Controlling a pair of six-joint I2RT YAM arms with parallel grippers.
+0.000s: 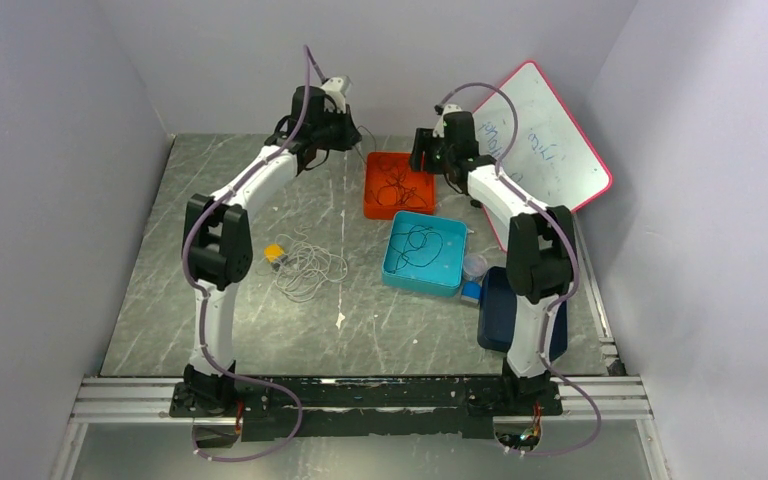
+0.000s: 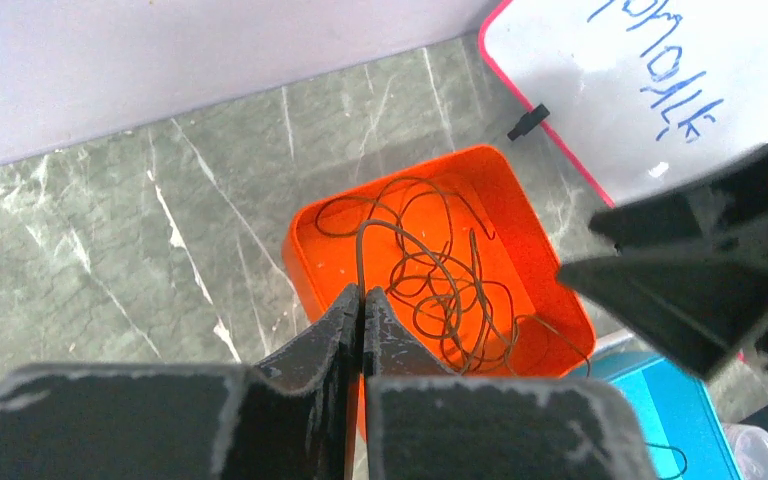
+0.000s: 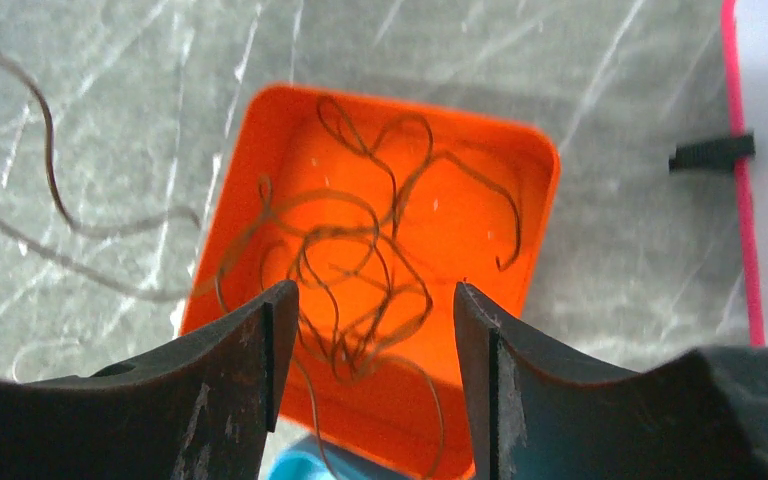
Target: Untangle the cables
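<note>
- Our left gripper (image 2: 363,310) has its jaws pressed together on one strand of the thin dark cable (image 2: 359,260). The strand rises from the fingertips and curls back into a loose tangle.
- That tangle lies in the shallow square orange plastic tray (image 2: 525,250), at the far middle of the grey marbled table (image 1: 210,330).
- Our right gripper (image 3: 375,330) hangs above the same tray with its jaws spread apart and nothing between them.
- A thin black cable (image 1: 418,245) sits coiled in the square teal plastic tray (image 1: 422,285), just nearer than the orange one.
- A thin white cable (image 1: 308,268) lies in loose loops on the table by the left arm. It is beside a small yellow object (image 1: 274,251) that is too small for us to make out, perhaps a plug.
- A white board with a pink frame (image 1: 550,140) leans at the right wall.
</note>
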